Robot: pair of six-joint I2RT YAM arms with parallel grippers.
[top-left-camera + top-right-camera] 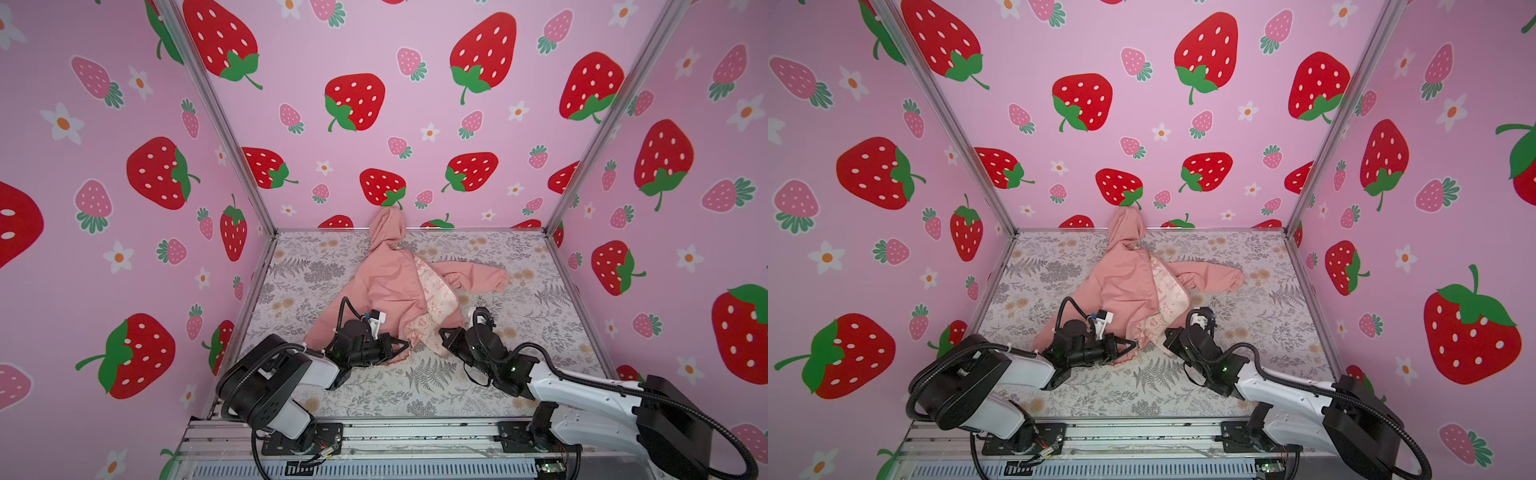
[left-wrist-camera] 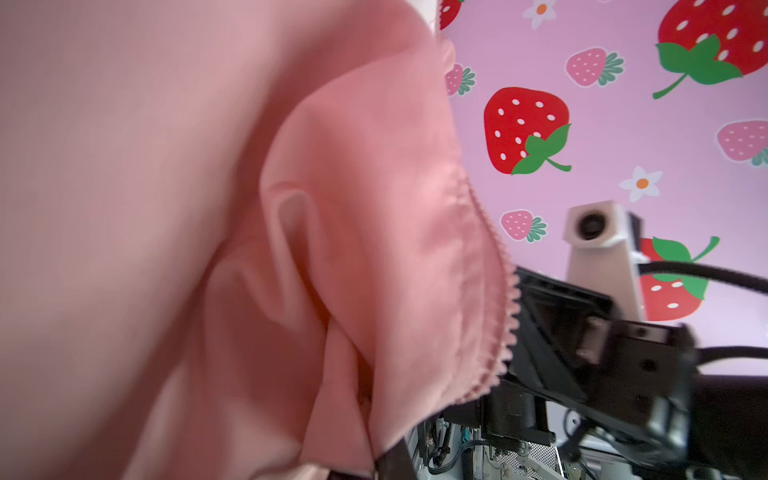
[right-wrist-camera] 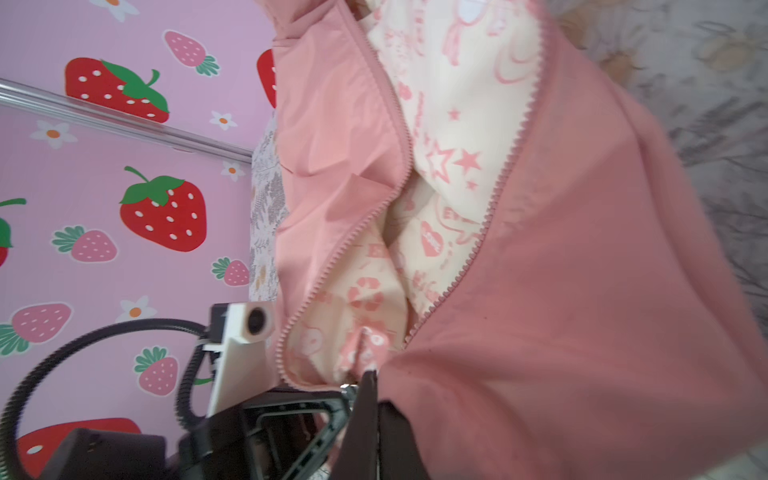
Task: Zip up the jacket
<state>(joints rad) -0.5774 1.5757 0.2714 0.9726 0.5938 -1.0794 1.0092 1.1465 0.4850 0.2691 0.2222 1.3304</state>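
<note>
Your jacket (image 1: 386, 286) lies on the floral worktop (image 1: 540, 291) inside the strawberry-papered booth, a little beyond the middle toward 12 o'clock. In both top views its hood (image 1: 386, 226) climbs the back wall (image 1: 415, 124) at 12 o'clock and one sleeve (image 1: 478, 276) stretches toward 3 o'clock. The front is open, and the cream lining (image 1: 436, 299) shows down the middle.

The top views are too small to show you the zipper. The right wrist view does show it: two rows of zipper teeth (image 3: 374, 216) run apart, with the printed lining between them. The left wrist view gives you mostly pink cloth close to the lens, one toothed edge along it, and the right arm's wrist camera (image 2: 594, 226) beyond.

Your left hand (image 1: 405, 347) reaches in from 8 o'clock, low on the worktop. Its jaws are pressed together on the hem at the jacket's 6 o'clock edge, at the foot of the front panel on the 9 o'clock side.

Your right hand (image 1: 445, 334) comes in from 4 o'clock with its jaws closed. The right wrist view shows one dark finger (image 3: 370, 415) against the bottom corner of the other front panel, with cloth draped over it, so it pinches the jacket there. The two hands sit near each other, with the lining's lower corner between them.
</note>
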